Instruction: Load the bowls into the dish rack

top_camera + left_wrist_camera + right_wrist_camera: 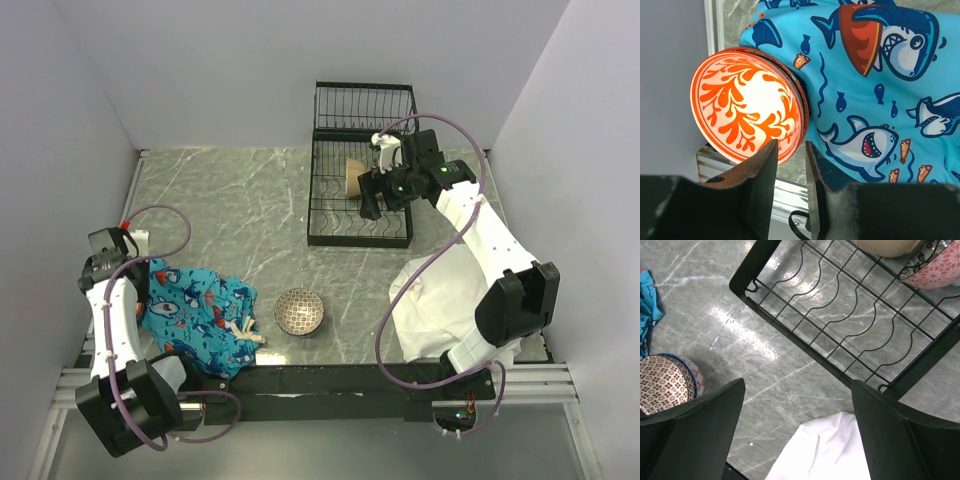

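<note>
- Dark fingers of the left tool (791,150) fill the bottom of the left wrist view with a narrow gap between them. The lower rim of an orange bowl (747,105) sits right at their tips, and I cannot tell whether it is pinched or only touched.
- That orange bowl sits upright on a stack of bowls at the left side of the table (715,300), against a blue shark-print cloth (875,100). From above it is almost wholly hidden behind the left wrist.
- Right tool (797,385) hangs wide and empty above a near corner of the dish rack (840,315), with bare table showing between its fingers.
- Dish rack stands at the far middle of the table. A pink bowl (935,267) and a tan bowl (887,245) lie in it, both cut off by the top edge of the right wrist view.
- Brown-patterned bowl (299,311) sits upright on the table near the front, between the shark-print cloth and a white cloth (440,300) that the right arm partly covers.
</note>
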You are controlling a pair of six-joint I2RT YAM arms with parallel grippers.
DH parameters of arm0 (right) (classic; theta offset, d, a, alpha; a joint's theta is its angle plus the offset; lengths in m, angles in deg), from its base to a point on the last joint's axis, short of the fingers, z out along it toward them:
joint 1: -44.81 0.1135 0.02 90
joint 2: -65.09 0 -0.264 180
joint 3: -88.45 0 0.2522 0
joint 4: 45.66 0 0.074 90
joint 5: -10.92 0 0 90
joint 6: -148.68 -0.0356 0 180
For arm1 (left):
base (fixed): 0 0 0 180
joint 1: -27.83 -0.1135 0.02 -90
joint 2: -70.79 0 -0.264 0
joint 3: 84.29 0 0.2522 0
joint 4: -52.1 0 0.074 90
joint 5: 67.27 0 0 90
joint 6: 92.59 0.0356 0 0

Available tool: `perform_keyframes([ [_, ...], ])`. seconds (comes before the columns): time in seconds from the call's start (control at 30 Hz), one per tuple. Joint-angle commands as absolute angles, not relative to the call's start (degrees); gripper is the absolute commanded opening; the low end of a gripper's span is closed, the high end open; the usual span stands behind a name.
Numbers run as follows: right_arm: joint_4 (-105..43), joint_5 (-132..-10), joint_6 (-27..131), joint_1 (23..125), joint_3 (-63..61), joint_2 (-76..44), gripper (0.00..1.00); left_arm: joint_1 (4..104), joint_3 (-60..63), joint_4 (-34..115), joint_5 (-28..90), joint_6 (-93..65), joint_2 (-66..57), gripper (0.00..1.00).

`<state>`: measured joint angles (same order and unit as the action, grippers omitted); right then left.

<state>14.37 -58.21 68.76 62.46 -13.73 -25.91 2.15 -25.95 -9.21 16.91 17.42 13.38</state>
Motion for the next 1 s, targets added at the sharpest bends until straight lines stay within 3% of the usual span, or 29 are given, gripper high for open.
perform_keyframes([
  [0.0,13.02,-57.46,68.26,63.00,-14.43,-24.91,0.94,2.25,-26.05,-8.15,18.25,16.48,12.70,0.35],
  [0.73,12.93,-58.07,67.90,63.44,-15.75,-26.84,0.95,2.25,-27.72,-4.20,18.43,15.69,7.34,0.23],
  [0.97,12.84,-58.25,67.90,63.44,-15.84,-27.37,0.94,2.34,-26.58,-4.19,19.04,15.43,6.46,0.11],
])
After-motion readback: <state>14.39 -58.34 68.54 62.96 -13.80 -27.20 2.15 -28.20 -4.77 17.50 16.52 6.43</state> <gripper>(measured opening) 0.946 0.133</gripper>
